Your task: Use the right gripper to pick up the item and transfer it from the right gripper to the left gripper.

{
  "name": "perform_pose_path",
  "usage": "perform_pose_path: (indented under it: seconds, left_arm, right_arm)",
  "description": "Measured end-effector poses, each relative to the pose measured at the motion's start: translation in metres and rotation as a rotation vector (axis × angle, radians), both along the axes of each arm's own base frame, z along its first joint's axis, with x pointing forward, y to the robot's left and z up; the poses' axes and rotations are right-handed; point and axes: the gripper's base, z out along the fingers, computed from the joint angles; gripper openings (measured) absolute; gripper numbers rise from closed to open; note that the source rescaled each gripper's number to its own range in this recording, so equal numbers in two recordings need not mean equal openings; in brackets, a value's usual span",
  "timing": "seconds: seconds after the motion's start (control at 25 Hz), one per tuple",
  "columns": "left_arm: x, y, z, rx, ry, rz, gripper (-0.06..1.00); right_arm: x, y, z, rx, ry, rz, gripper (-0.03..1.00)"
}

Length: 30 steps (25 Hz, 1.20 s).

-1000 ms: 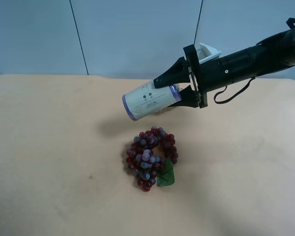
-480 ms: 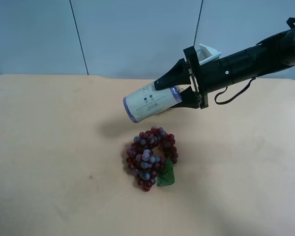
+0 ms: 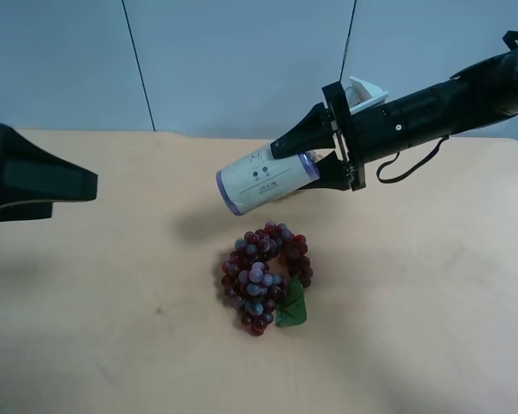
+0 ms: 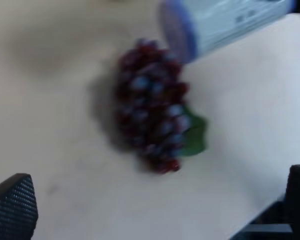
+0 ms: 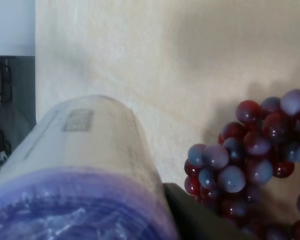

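The item (image 3: 261, 179), a cream-white can with a purple rim band, hangs tilted above the table. My right gripper (image 3: 299, 166) is shut on its lidded end, on the arm at the exterior high view's right. The right wrist view shows the can (image 5: 85, 160) close up, its shiny lid nearest the camera, with one dark finger (image 5: 190, 217) beside it. My left gripper (image 3: 73, 194) reaches in from the exterior high view's left edge, open and empty, well apart from the can. In the left wrist view its fingertips (image 4: 12, 207) stand wide apart and the can (image 4: 220, 20) is far off.
A bunch of red-purple grapes (image 3: 266, 276) with a green leaf (image 3: 292, 310) lies on the tan table (image 3: 112, 328), just below the held can. The bunch also shows in both wrist views as grapes (image 5: 255, 155) and grapes (image 4: 152, 107). A grey wall stands behind the table.
My left gripper has come into the exterior high view from its left edge. The right gripper and the can have barely moved.
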Motion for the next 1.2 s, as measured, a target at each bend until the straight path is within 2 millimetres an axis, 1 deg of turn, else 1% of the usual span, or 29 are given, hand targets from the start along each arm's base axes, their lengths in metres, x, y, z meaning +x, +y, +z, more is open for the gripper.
perform_pose_path:
  seconds: [0.16, 0.28, 0.48, 0.64, 0.8, 0.96, 1.12, 1.2]
  left_arm:
    - [0.026, -0.006, -0.023, -0.092, 0.065, -0.075, 1.00]
    - [0.041, -0.010, -0.039, -0.175, 0.094, -0.134, 1.00]
    - [0.064, -0.015, -0.069, -0.322, 0.144, -0.164, 1.00]
    - [0.075, -0.018, -0.093, -0.418, 0.181, -0.183, 1.00]
    - [0.083, -0.018, -0.114, -0.456, 0.209, -0.167, 1.00]
    - [0.096, -0.017, -0.126, -0.457, 0.227, -0.166, 1.00]
    - [0.109, -0.016, -0.130, -0.462, 0.226, -0.160, 1.00]
    - [0.111, -0.016, -0.131, -0.465, 0.227, -0.157, 1.00]
  right_arm:
    - [0.000, 0.000, 0.000, 0.000, 0.000, 0.000, 0.01]
    - [0.000, 0.000, 0.000, 0.000, 0.000, 0.000, 0.01]
    - [0.000, 0.000, 0.000, 0.000, 0.000, 0.000, 0.01]
    - [0.000, 0.000, 0.000, 0.000, 0.000, 0.000, 0.01]
    - [0.000, 0.000, 0.000, 0.001, 0.000, -0.001, 0.01]
    - [0.001, 0.001, 0.002, 0.020, 0.002, -0.017, 0.01]
    - [0.000, 0.008, 0.003, 0.033, 0.004, -0.010, 0.01]
    - [-0.002, 0.013, 0.003, 0.039, 0.005, 0.001, 0.01]
